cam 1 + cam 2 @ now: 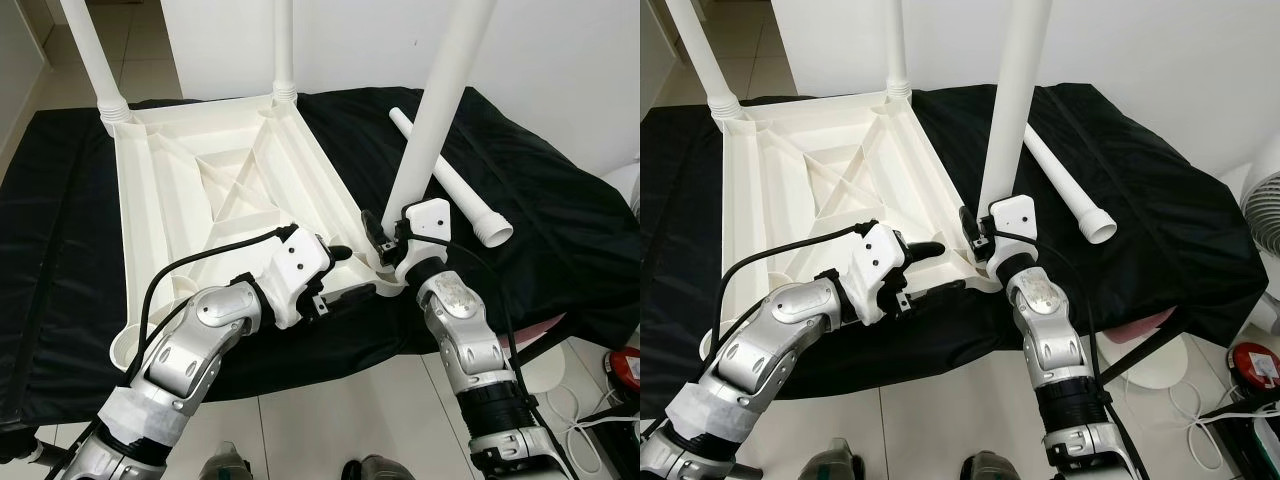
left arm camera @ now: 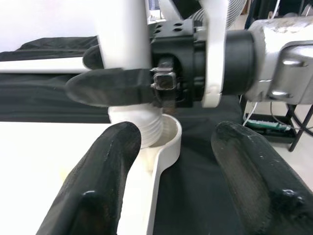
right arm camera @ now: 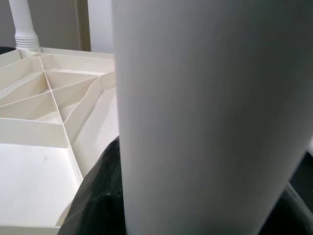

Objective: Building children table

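Three white legs stand upright in corner sockets of the overturned tabletop [image 1: 215, 175], which lies ribbed side up on a black cloth [image 1: 560, 230]; a fourth leg [image 1: 450, 180] lies loose on the cloth, near the right side of the tabletop. The right claw [image 1: 980, 240] pinches the near-right leg [image 1: 1010, 110] low down, just above its socket. The left claw [image 1: 345, 275] has its fingers [image 2: 102, 181] spread, one over the tabletop's near corner rim, the other over the cloth, just beside that same socket.
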Available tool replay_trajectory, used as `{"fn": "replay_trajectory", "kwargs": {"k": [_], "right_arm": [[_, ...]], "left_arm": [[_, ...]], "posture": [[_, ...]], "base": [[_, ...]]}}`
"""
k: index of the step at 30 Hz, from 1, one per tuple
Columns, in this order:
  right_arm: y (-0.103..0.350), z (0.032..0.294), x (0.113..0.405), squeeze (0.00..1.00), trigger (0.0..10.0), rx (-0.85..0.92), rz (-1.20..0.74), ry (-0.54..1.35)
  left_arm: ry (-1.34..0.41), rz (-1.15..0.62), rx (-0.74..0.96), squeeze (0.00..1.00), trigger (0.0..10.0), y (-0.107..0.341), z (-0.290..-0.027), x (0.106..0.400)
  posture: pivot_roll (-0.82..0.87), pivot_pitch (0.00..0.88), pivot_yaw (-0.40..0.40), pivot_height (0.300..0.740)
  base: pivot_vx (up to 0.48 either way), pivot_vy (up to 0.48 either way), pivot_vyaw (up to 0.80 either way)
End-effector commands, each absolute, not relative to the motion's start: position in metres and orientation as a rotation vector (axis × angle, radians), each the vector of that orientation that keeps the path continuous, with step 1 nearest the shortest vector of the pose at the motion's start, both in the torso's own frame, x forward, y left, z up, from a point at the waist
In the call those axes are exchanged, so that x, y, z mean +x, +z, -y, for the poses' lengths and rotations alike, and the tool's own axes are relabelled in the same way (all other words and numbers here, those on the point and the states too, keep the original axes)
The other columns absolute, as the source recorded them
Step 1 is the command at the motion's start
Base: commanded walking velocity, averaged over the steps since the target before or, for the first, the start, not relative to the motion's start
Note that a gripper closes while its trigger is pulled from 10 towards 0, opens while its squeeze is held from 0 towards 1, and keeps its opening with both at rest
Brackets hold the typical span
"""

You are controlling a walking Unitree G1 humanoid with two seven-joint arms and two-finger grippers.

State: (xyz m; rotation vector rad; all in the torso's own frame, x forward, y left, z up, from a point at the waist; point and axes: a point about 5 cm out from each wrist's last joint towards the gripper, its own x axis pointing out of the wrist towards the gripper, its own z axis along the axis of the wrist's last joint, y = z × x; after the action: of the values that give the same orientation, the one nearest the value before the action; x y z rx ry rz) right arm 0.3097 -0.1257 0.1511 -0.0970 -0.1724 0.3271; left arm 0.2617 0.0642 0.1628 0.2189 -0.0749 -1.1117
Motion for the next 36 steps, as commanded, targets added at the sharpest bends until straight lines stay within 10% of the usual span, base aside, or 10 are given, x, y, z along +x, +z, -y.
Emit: {"fn": "replay_trajectory", "kwargs": {"k": [1, 36], "right_arm": [[0.141, 0.13, 0.307, 0.0, 10.0, -0.095, 0.119, 0.323], [0.094, 0.137, 0.295, 0.0, 10.0, -0.07, -0.031, 0.473]], "left_arm": [[-1.176, 0.07, 0.246, 0.0, 10.0, 0.164, -0.063, 0.258], [-1.168, 0.093, 0.265, 0.0, 10.0, 0.178, -0.062, 0.259]], "posture": [[0.05, 0.0, -0.042, 0.74], [0.05, 0.01, -0.02, 0.74]], "base": [[0.0, 0.0, 0.0], [0.0, 0.0, 0.0]]}}
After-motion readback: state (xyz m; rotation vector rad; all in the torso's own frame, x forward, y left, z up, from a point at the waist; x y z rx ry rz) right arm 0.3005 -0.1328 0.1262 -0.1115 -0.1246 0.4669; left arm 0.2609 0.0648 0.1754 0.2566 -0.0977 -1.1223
